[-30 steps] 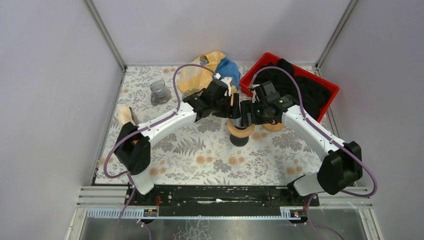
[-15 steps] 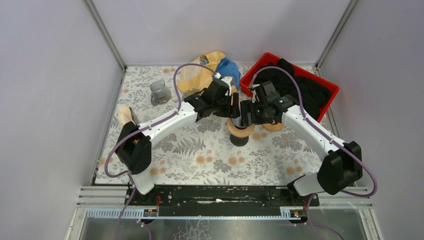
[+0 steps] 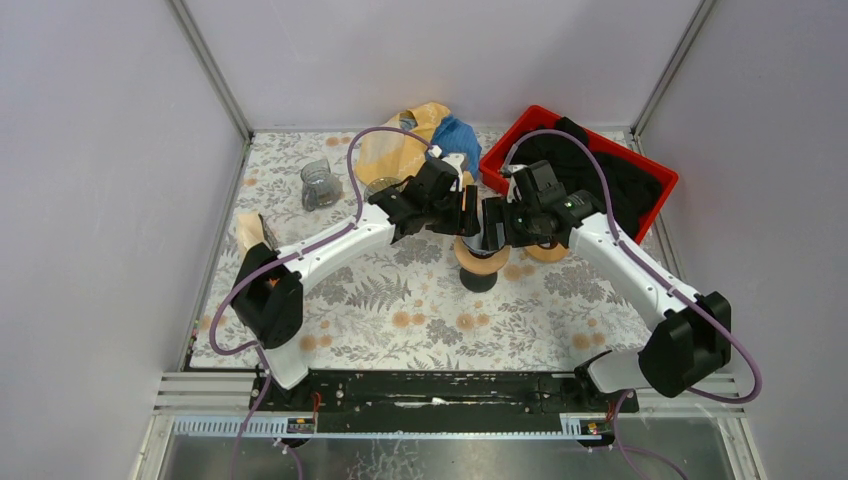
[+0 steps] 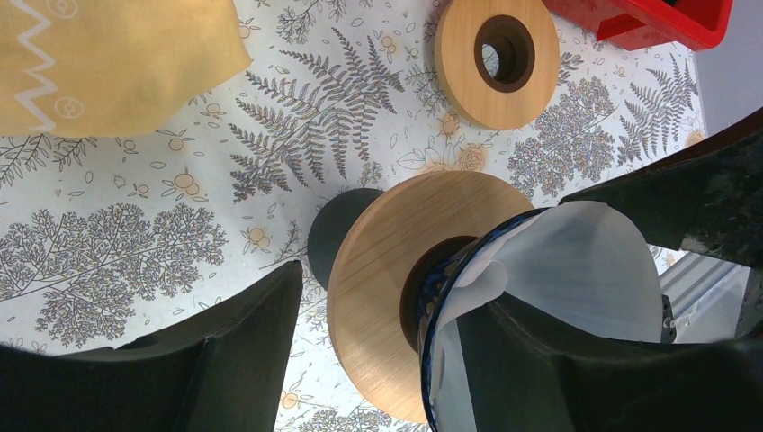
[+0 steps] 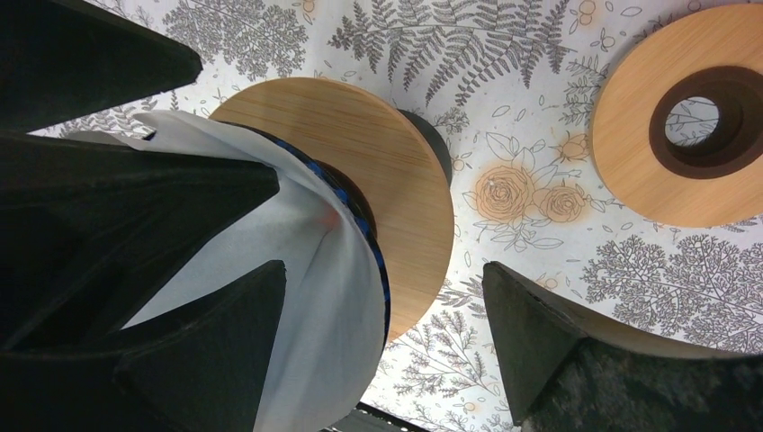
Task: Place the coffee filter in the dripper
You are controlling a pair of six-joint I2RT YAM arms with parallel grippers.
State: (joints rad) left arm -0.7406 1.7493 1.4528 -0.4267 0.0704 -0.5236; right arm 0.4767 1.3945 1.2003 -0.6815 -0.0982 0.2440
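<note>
The dripper (image 3: 482, 262) stands mid-table: a blue-rimmed cone in a round wooden collar (image 4: 382, 261) on a black base. The white paper filter (image 4: 585, 270) sits inside the cone and also shows in the right wrist view (image 5: 306, 261). My left gripper (image 3: 465, 213) and right gripper (image 3: 492, 225) hang close together just over the dripper, the left partly shut, the right open. In the left wrist view my left gripper (image 4: 387, 351) straddles the rim, one finger inside the filter and one outside. My right gripper (image 5: 382, 342) straddles the opposite rim the same way.
A second wooden ring (image 3: 545, 253) lies just right of the dripper. A red bin (image 3: 505, 150) with black cloth stands at the back right. A yellow bag (image 3: 395, 150) and a blue item (image 3: 455, 135) lie at the back, with a glass cup (image 3: 318, 183) at the back left.
My right arm has shifted slightly, its gripper rising a little. My left arm has barely moved.
</note>
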